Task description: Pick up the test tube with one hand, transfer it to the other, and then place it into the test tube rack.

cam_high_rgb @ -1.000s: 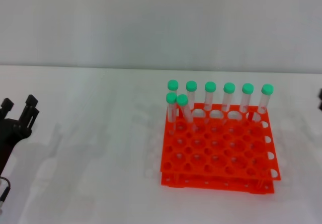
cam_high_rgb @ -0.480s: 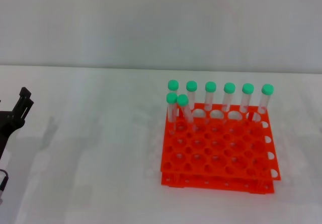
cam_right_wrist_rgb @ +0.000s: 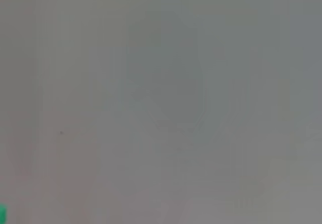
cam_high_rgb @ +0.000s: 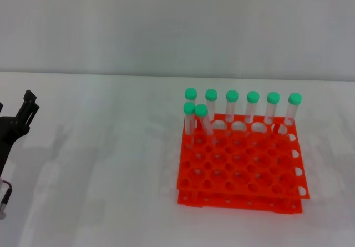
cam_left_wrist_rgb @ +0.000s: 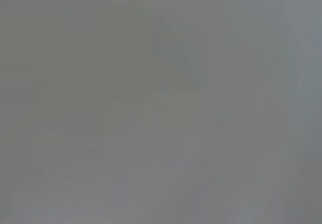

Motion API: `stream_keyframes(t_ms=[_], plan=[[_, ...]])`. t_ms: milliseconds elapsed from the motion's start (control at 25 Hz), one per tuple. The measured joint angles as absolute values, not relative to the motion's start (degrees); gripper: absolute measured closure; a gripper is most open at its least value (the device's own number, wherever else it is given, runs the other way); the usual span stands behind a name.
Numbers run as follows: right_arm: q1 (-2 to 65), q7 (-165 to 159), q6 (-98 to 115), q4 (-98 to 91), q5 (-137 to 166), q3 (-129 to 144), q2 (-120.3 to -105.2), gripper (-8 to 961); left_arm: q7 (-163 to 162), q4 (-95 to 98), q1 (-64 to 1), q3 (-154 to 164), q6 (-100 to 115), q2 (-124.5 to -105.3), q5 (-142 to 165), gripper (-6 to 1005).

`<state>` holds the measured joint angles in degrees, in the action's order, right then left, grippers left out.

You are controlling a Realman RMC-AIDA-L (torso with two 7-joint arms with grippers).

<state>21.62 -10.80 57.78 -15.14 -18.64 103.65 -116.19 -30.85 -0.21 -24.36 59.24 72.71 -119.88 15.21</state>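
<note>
On my head feed, the orange-red test tube rack (cam_high_rgb: 239, 161) sits at lower right of centre on the white desk (cam_high_rgb: 111, 164), eight green-capped tubes standing in it: six along its far row, two at its far-left corner, one of them, the test tube (cam_high_rgb: 204, 120), leaning. At the left edge of the frame my left claw (cam_high_rgb: 22, 116) hovers well apart from the rack; its fingers are apart. My right claw is out of frame. Both wrist feeds show only grey blur.
</note>
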Motion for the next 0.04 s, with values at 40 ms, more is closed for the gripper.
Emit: stream_keyframes(t_ms=[40], plan=[[21.6,-10.8,57.7,-15.1,-18.6,103.9,-116.19,145,-30.9,-0.3,-24.5,59.2,72.6,-119.88,15.2,119]])
